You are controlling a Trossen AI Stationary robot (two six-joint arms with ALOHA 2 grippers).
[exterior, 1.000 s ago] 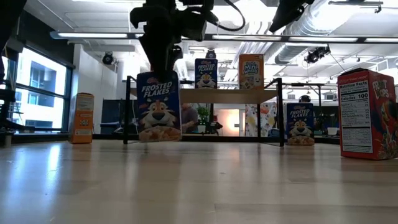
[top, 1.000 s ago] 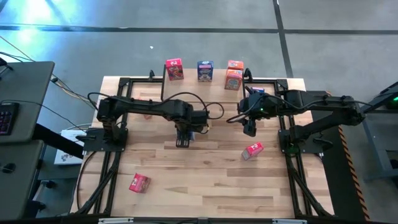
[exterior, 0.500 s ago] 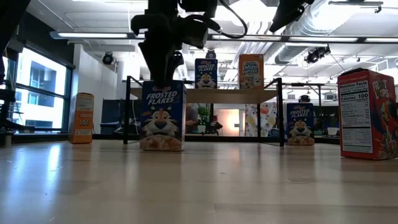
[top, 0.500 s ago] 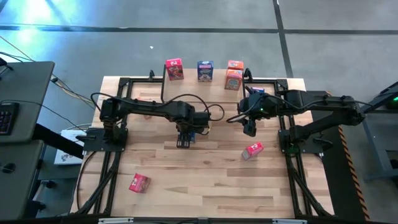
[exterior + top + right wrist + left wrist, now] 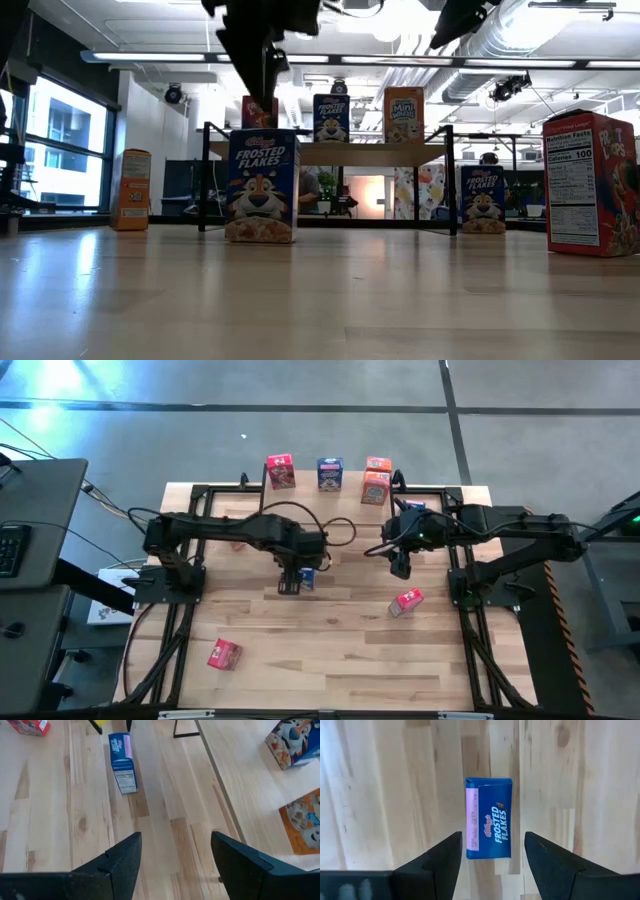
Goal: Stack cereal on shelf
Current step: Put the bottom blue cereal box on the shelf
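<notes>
- Left claw (image 5: 288, 586) now risen above the blue Frosted Flakes box (image 5: 262, 185), fingers spread wide, gripping nothing; a second ago clamped around that box.
- Box released, standing upright on the desk (image 5: 330, 640) in front of the shelf (image 5: 340, 153), not yet on it.
- Shelf already carrying four boxes.
- Likely a release after setting it down.
- Right claw (image 5: 401, 571) hovering mid-desk, fingers apart, empty, unchanged.
- Red box (image 5: 406, 601) lying nearby.

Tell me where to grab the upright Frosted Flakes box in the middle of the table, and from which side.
Come straight down on the Frosted Flakes box and pinch its two broad faces near the top edge. It stands upright and free, and the open left gripper already hangs above it.
</notes>
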